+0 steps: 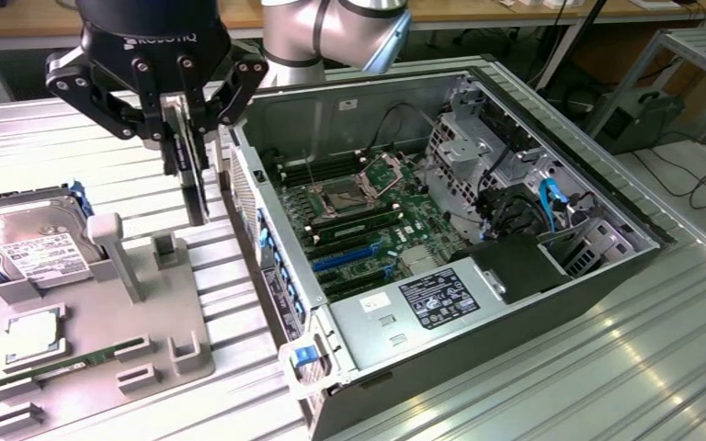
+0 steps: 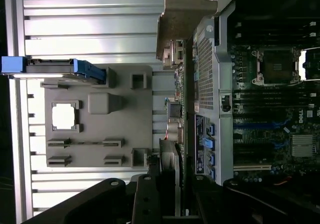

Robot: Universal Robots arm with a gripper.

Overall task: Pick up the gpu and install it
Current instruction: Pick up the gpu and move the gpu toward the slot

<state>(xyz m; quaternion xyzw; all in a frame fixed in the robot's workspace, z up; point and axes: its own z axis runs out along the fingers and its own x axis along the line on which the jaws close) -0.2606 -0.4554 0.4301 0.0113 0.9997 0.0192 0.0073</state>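
**Inventory, exterior view, near to far**

1. Table (image 1: 647, 367): ribbed metal top; carries all items below.
2. Fixture tray (image 1: 96, 322): grey, on the exterior view's left, w/ upright posts and slots.
 - RAM stick (image 1: 69, 363): narrow, green, standing on its long edge in the front slots.
 - CPU chip (image 1: 34, 335): square, silver, flat in its recess, just behind the RAM stick.
 - Hard drive (image 1: 22, 250): silver w/ white label, blue side rails, at the tray's far end.
3. PC case (image 1: 513, 340): dark tower on its side, side panel off, just beside the tray on the exterior view's right.
 - PSU label (image 1: 441, 299): dark sticker at the near end.
 - Motherboard (image 1: 421, 220): green; blue slots (image 1: 350, 257) near its front, CPU socket (image 1: 338, 197) further back w/ frame raised.
 - Blue cables (image 1: 550, 207): by the drive bays, far right.
4. Gpu (image 1: 191, 179): thin card hanging upright and edge-on, off the tray. It is outside the case, just beside the case wall on the exterior view's left. Lower end is near the tray's tall post; contact can't be told.
5. Gripper (image 1: 187, 124): black, fingers clamped on the gpu's upper end, one per face.
6. Arm (image 1: 328, 32): silver, behind the case.
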